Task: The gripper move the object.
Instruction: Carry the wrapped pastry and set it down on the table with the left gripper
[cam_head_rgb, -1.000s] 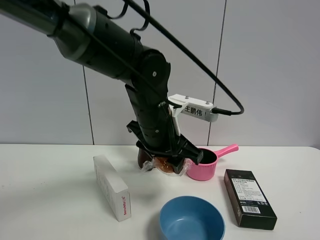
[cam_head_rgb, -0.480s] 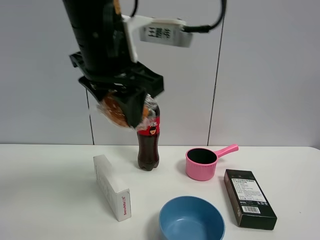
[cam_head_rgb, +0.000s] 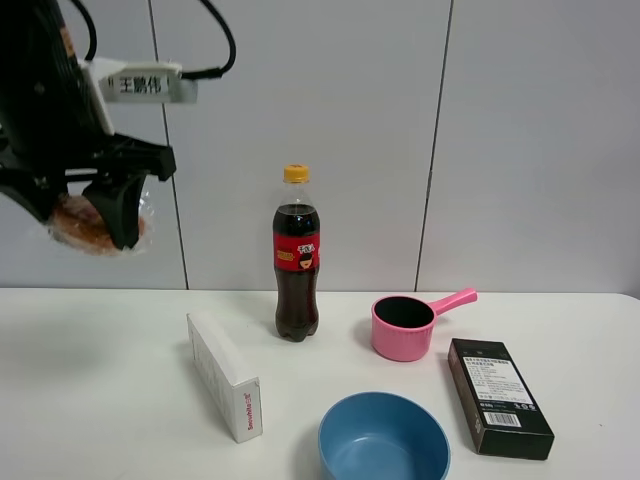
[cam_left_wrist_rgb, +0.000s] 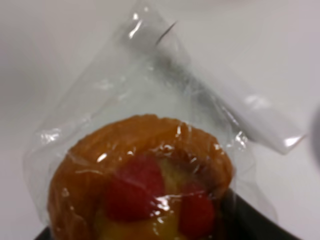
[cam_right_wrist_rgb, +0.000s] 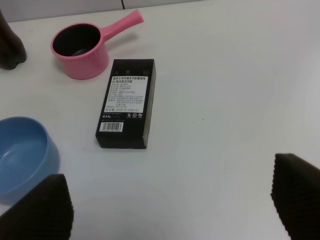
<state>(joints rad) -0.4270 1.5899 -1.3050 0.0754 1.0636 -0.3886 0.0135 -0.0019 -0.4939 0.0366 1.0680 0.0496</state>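
Observation:
My left gripper (cam_head_rgb: 97, 212) is a black claw with a white label plate. It hangs high above the table at the far left of the exterior view. It is shut on the object (cam_head_rgb: 84, 226), a round golden-brown pastry in crinkly clear wrap. The left wrist view shows the pastry (cam_left_wrist_rgb: 140, 180) close up, with red spots on top and loose wrap sticking out past it. My right gripper (cam_right_wrist_rgb: 170, 210) is open and empty, high over the table near the black box (cam_right_wrist_rgb: 126, 102). It does not show in the exterior view.
On the white table stand a cola bottle (cam_head_rgb: 297, 255), a pink saucepan (cam_head_rgb: 402, 327), a blue bowl (cam_head_rgb: 384, 437), a black box (cam_head_rgb: 498, 396) and a white carton (cam_head_rgb: 224, 373). The right wrist view shows the saucepan (cam_right_wrist_rgb: 82, 50) and bowl (cam_right_wrist_rgb: 22, 155).
My left gripper has lifted the pastry from the table beside the saucepan and carried it up and to the left. The cola bottle it hid is now in view.

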